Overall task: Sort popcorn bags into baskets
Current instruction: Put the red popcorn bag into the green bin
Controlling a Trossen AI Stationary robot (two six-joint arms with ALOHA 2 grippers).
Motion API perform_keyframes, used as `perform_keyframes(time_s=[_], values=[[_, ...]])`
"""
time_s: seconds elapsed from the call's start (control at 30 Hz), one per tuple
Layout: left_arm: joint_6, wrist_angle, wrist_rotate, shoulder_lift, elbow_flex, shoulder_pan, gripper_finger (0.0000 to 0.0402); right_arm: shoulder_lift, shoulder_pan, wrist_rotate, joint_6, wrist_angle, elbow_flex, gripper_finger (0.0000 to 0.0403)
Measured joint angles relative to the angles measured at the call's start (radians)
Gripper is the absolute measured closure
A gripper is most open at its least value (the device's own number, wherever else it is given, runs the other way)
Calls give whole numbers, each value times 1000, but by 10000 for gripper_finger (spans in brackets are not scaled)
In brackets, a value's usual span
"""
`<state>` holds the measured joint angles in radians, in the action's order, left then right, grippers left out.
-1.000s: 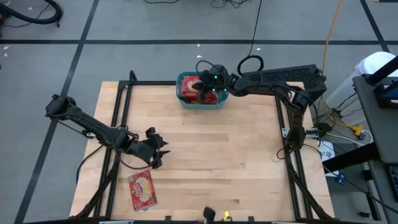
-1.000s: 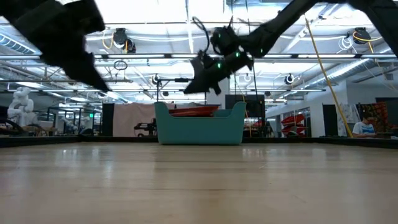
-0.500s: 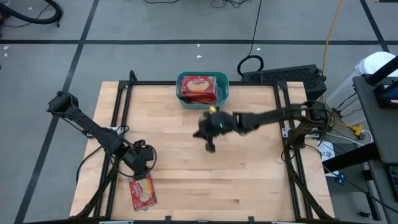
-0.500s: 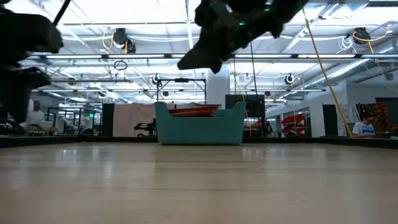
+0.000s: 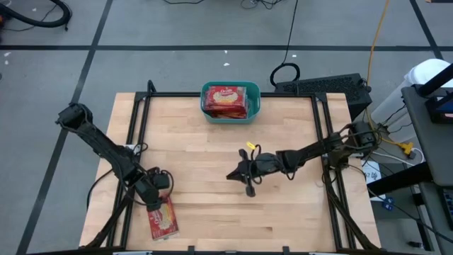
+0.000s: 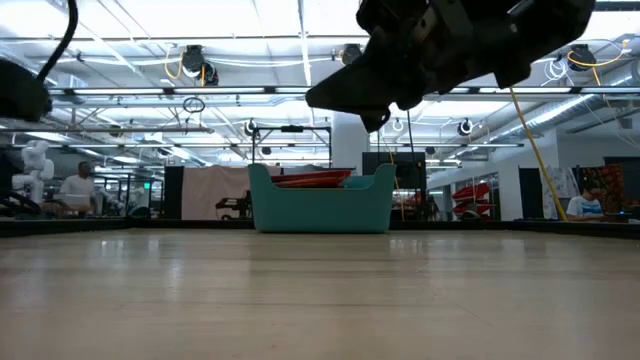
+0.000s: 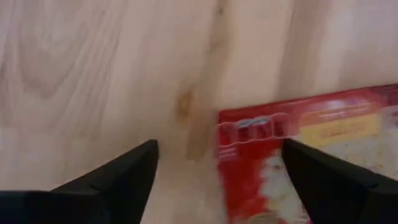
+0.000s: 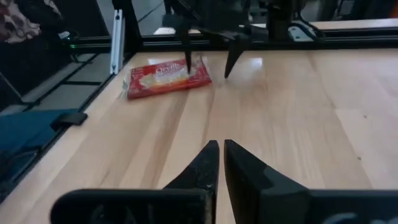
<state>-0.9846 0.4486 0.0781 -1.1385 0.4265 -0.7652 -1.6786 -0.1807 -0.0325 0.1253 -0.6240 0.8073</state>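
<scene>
Red packet: 1 popcorn bag (image 5: 161,217) lies flat on the wooden table (image 5: 283,219) near its front-left corner, label up, well apart from the tub.
Teal tub: the basket (image 5: 255,106) sits at the table's far edge, already stacked with popcorn bags (image 5: 228,100).
Left gripper: (image 5: 151,193) poised just over the loose bag's far end, fingers (image 7: 118,174) spread wide so they can straddle it; nothing held.
Right gripper: (image 5: 242,177) over the table's middle, fingers (image 8: 208,163) pressed together, empty, likely parked clear of the left arm's pick.
</scene>
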Motion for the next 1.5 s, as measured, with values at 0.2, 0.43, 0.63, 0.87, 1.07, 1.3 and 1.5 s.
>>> perform_keyframes(time_s=[0.2,0.43,0.63,0.87,1.07,1.3,1.5], values=[[17,-70,19,4,-61,-6,169,-1,-5,45,-15,-39,-3,384],[242,-192,2,-1,-66,-1,383,-1,-6,82,-13,-130,-3,384],[403,-199,37,0,-32,41,397,-1,-5,90,31,-173,-2,384],[686,-94,158,9,117,171,399,-1,-5,275,268,-93,2,384],[895,-46,215,9,193,323,399,-5,-30,273,353,-78,3,379],[1046,-128,214,9,195,482,400,-134,-59,270,367,-83,132,325],[1125,-225,187,9,195,539,400,-291,-12,226,386,-74,302,255]])
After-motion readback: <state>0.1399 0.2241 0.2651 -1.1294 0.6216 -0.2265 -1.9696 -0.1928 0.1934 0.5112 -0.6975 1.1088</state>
